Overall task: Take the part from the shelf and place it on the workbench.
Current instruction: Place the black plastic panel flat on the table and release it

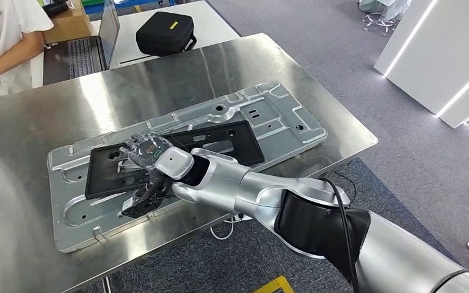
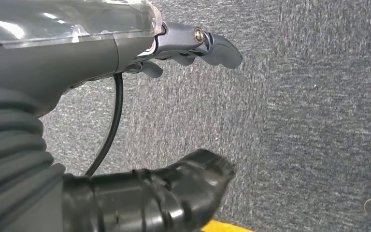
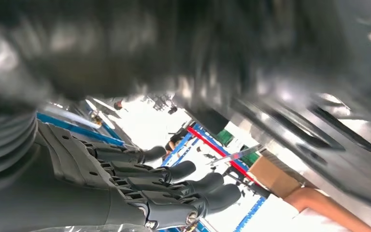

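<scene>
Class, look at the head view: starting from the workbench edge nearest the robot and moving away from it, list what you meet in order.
Right hand on the black part → silver metal panel → bare steel workbench → black zippered case.

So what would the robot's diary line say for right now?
stage: placing | black part: lying on silver tray on workbench | right robot hand: on the part, grip unclear | left robot hand: empty, over carpet
</scene>
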`<move>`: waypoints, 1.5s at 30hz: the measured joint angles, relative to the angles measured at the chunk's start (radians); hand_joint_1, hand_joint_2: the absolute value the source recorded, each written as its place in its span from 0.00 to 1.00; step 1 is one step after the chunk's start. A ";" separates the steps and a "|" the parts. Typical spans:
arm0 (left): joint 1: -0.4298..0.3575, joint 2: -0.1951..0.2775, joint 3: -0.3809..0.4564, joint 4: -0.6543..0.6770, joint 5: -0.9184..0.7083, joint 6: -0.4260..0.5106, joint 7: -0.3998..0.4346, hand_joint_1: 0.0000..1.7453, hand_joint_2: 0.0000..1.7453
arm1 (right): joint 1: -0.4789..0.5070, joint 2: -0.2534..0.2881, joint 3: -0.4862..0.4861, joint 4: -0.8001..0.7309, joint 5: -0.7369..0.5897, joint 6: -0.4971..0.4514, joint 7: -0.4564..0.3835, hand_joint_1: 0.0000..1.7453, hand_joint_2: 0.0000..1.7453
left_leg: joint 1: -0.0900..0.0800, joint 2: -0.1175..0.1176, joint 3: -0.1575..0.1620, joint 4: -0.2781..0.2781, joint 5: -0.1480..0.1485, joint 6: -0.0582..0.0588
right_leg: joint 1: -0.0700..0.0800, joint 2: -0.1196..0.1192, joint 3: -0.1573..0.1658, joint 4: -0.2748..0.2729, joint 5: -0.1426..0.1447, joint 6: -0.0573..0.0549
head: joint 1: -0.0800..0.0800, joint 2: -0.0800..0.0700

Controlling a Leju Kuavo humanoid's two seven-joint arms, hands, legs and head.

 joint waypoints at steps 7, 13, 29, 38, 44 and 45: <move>0.001 0.000 0.004 0.000 -0.001 -0.006 -0.007 0.00 0.00 | 0.002 -0.001 0.000 0.010 -0.008 0.007 -0.003 0.00 0.00 | -0.003 0.000 0.000 -0.001 0.002 0.006 | -0.006 -0.001 -0.042 0.098 -0.008 0.003 | 0.000 0.000; 0.002 -0.004 0.015 0.000 -0.001 -0.013 -0.007 0.00 0.00 | -0.006 -0.004 0.000 0.010 -0.012 0.015 -0.005 0.00 0.00 | -0.004 0.001 -0.006 -0.004 0.012 -0.017 | 0.006 -0.001 0.031 -0.072 0.053 -0.025 | 0.000 0.000; 0.000 -0.009 0.018 0.000 -0.012 -0.014 -0.006 0.00 0.00 | -0.006 -0.029 0.000 0.010 -0.024 0.017 -0.013 0.00 0.00 | -0.004 0.000 0.047 0.006 -0.044 0.000 | 0.001 -0.001 -0.057 -0.048 0.115 0.002 | 0.000 0.000; -0.002 -0.015 0.019 0.000 -0.014 -0.014 -0.006 0.00 0.00 | -0.012 -0.045 0.000 0.009 -0.027 0.020 -0.014 0.00 0.00 | -0.009 0.005 -0.051 0.003 0.041 0.014 | -0.002 0.000 0.012 0.087 -0.027 0.005 | 0.000 0.000; -0.001 -0.024 0.019 0.000 -0.020 -0.014 -0.007 0.00 0.00 | -0.032 -0.048 0.000 0.001 -0.031 0.019 -0.013 0.00 0.00 | -0.005 0.004 -0.061 -0.015 0.079 -0.018 | 0.012 -0.003 0.113 -0.100 0.002 -0.033 | 0.000 0.000; 0.000 -0.025 0.019 0.000 -0.020 -0.014 -0.007 0.00 0.00 | -0.032 -0.048 0.000 0.001 -0.031 0.019 -0.013 0.00 0.00 | -0.006 0.003 -0.069 -0.001 0.056 -0.022 | 0.008 -0.006 0.108 -0.110 0.017 -0.041 | 0.000 0.000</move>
